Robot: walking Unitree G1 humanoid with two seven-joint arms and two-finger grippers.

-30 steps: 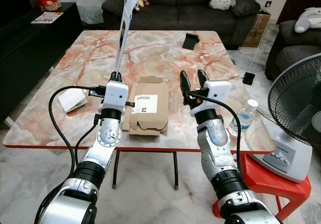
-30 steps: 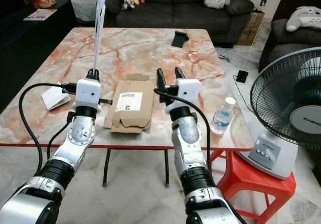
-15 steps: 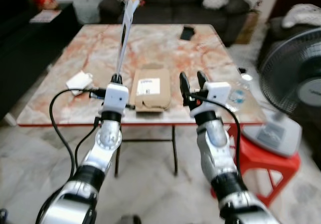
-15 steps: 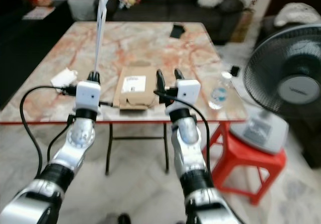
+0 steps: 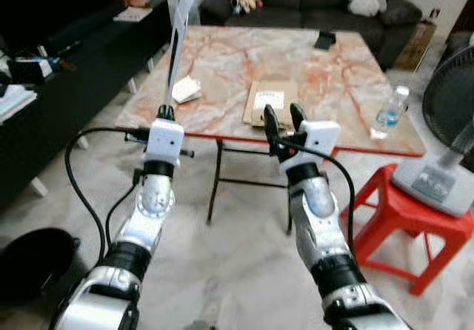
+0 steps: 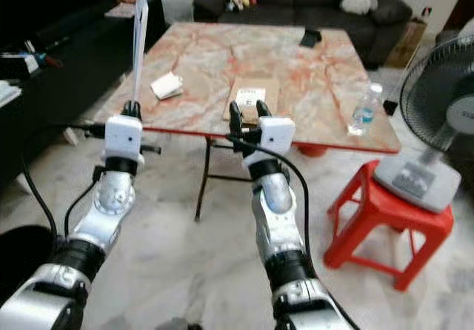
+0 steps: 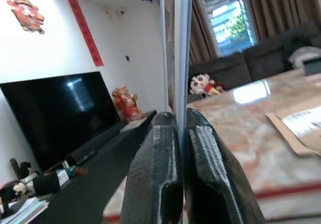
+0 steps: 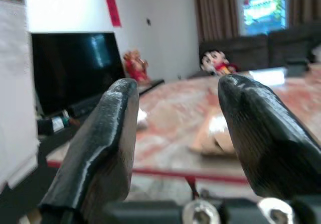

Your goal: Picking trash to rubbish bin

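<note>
The step in hand is judged to be the carrying of a picked piece of trash away from the marble table [image 5: 222, 52] toward the dark round rubbish bin [image 5: 29, 260], which is seen on the floor at the robot's lower left. The left gripper [image 5: 164, 112] is clamped shut on a thin white sheet [image 5: 178, 19], pinched at its lower end between the two black fingers [image 7: 155, 174], and the sheet is held upright so that it stands tall above the wrist. The carry would best be done with the grip kept firm and the sheet kept vertical, and the arm should be swung over the bin's mouth before the fingers are parted, since so light and flat a piece could easily drift past the rim. The sheet looks stiff, narrow and pale, seen nearly edge-on. The right gripper [image 5: 281, 115] is held wide apart and empty, in front of the table edge. A flattened cardboard box [image 5: 271, 100] and a folded paper [image 5: 186, 89] are left on the tabletop.
</note>
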